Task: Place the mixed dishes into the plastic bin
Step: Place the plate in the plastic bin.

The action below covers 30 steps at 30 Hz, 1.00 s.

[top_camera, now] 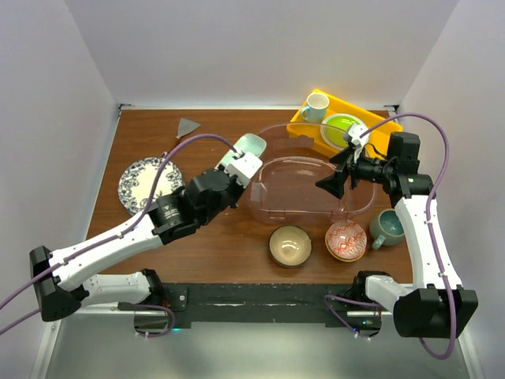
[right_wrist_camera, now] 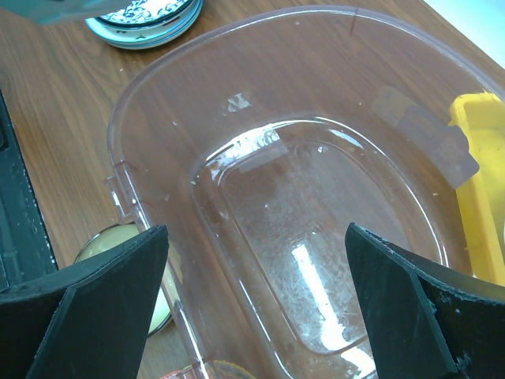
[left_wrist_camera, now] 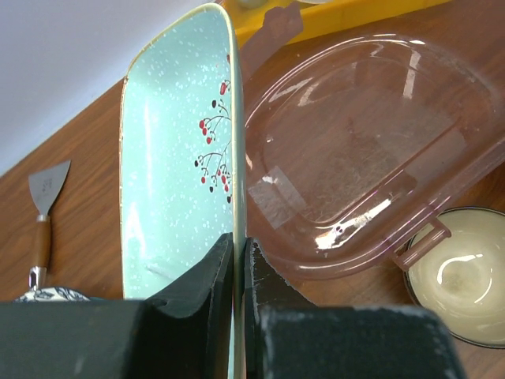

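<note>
My left gripper [top_camera: 240,160] [left_wrist_camera: 235,254] is shut on the edge of a pale plate with red fruit marks [top_camera: 252,145] [left_wrist_camera: 173,158], held up beside the far left rim of the plastic bin [top_camera: 272,178] [left_wrist_camera: 442,103] [right_wrist_camera: 158,79]. The clear bin has nothing in it. My right gripper [top_camera: 334,178] [right_wrist_camera: 256,233] hangs open over the bin's right half. On the table lie a blue floral plate [top_camera: 146,185] [right_wrist_camera: 146,20] at the left, a tan bowl [top_camera: 289,245] [left_wrist_camera: 461,284] and a red-patterned bowl [top_camera: 346,241] in front of the bin, and a grey-teal mug [top_camera: 388,227] at the right.
A yellow tray [top_camera: 371,106] [right_wrist_camera: 481,197] behind the bin at the back right carries a lime-green plate [top_camera: 343,130] and a white mug [top_camera: 316,106]. A small scraper [top_camera: 188,126] [left_wrist_camera: 43,205] lies at the back left. White walls close in the table's sides.
</note>
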### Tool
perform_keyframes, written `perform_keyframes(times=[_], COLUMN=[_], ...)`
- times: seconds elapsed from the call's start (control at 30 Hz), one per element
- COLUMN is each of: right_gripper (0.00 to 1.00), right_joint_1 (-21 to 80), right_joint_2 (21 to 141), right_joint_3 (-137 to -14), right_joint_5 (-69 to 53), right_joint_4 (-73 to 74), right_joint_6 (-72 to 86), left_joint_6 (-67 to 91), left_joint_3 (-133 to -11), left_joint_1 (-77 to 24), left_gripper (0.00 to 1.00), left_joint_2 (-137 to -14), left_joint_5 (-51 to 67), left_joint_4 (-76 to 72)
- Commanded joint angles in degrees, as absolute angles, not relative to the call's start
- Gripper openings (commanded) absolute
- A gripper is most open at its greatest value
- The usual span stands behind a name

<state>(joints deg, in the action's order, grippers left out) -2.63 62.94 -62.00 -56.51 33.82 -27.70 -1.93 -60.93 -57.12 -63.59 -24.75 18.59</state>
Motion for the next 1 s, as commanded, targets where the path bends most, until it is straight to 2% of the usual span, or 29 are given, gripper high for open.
perform_keyframes(times=[0.0,0.2,0.43,0.6,0.97], right_gripper=[0.98,0.98,0.98,0.98,0.98], right_joint_1=[-2.64,-2.81,-3.87,-4.48,-6.06], right_joint_2=[62.49,62.14,61.61,61.79,61.35], right_joint_3=[-62.14,-61.87,-61.26,-60.12,-60.29], right_joint_5=[-55.9,-50.98,-51.24,-49.31,-33.24], right_joint_4=[33.23,30.42,26.29,19.53,16.35], right_joint_6=[-27.86,-23.91,-16.45,-3.09,9.48], left_joint_6=[-8.34,-12.48,-17.57,-23.9,-36.28], left_joint_3=[-66.36,-68.73,-71.63,-72.69,-75.67], left_joint_1=[-60.11,-61.35,-62.4,-62.67,-62.67], left_gripper=[0.0,0.0,0.0,0.0,0.0], left_joint_2=[-65.12,-70.39,-76.19,-79.18,-89.38], left_joint_5=[-30.41,-29.18,-27.78,-25.23,-18.29], left_joint_4=[7.04,3.7,0.97,-3.42,-9.49])
